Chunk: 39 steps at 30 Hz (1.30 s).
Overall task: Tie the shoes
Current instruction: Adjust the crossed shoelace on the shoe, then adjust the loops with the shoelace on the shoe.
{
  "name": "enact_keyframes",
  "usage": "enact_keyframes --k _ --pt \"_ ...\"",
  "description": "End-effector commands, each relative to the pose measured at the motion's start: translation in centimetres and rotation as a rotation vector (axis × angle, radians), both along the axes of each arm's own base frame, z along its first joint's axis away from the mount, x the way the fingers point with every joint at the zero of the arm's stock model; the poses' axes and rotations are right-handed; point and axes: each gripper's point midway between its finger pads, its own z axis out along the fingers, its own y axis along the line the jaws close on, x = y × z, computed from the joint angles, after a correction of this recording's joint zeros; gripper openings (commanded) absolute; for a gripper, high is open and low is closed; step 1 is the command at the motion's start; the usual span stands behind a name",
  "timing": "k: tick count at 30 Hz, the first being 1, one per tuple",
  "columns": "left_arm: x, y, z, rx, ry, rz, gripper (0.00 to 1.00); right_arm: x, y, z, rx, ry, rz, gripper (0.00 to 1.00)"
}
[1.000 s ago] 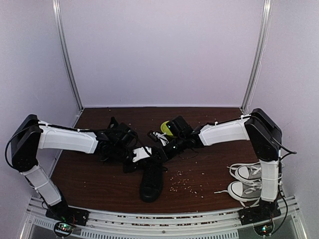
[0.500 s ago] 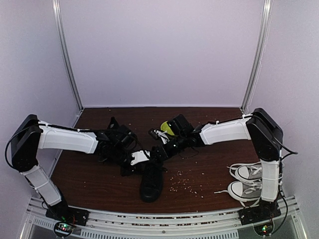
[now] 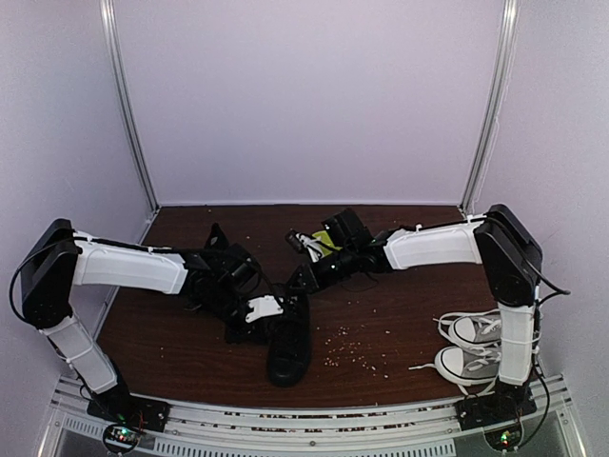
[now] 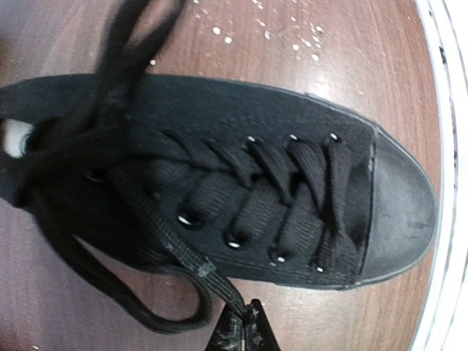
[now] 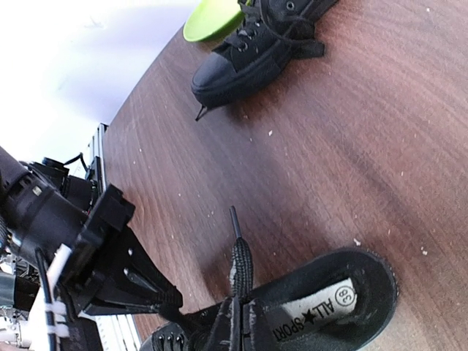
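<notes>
One black shoe [image 3: 287, 347] lies mid-table with its toe toward the near edge; it also fills the left wrist view [image 4: 241, 110]. My left gripper [image 3: 274, 309] [image 4: 245, 322] sits at its left side, shut on a black lace [image 4: 186, 252] that loops down from the eyelets. At the shoe's open heel end [image 5: 322, 307], my right gripper [image 3: 303, 278] [image 5: 240, 314] is shut on the other lace end [image 5: 241, 263], whose tip sticks out past the fingers. A second black shoe [image 5: 252, 47] lies farther off in the right wrist view, untied.
A pair of grey-and-white sneakers [image 3: 476, 347] with white laces stands at the near right by the right arm's base. A lime-green dish [image 5: 212, 18] lies behind the second black shoe. Pale crumbs [image 3: 352, 350] are scattered right of the centre shoe.
The two grippers have drawn apart: the left one slid toward the near edge, the right one pulled back toward the far right. Both closed on the laces.
</notes>
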Motion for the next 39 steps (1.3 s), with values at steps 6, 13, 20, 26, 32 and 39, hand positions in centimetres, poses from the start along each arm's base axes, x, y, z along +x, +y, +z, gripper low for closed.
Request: enact_keyframes --k 6,13,20,26,32,39 --pt "-1.1 -0.3 0.2 0.019 0.039 -0.040 0.00 1.4 0.4 2.5 0.044 -0.056 -0.029 0.00" --pt "0.0 -0.6 1.4 -0.016 -0.025 0.002 0.35 0.4 -0.1 2.4 0.040 -0.043 0.005 0.25" --pt "1.7 -1.7 4.1 -0.110 -0.109 0.074 0.45 -2.6 -2.5 2.8 0.009 -0.094 0.086 0.43" --pt "2.4 -1.0 3.7 -0.077 -0.116 0.106 0.46 -5.9 -3.6 0.4 -0.053 -0.080 0.170 0.47" --pt "2.8 -0.8 3.2 -0.059 -0.087 0.131 0.53 -6.4 -3.3 -0.5 -0.087 -0.103 0.178 0.49" --pt "1.6 -2.4 3.7 -0.118 -0.028 0.076 0.61 -6.7 -2.9 -1.4 -0.093 -0.077 0.188 0.45"
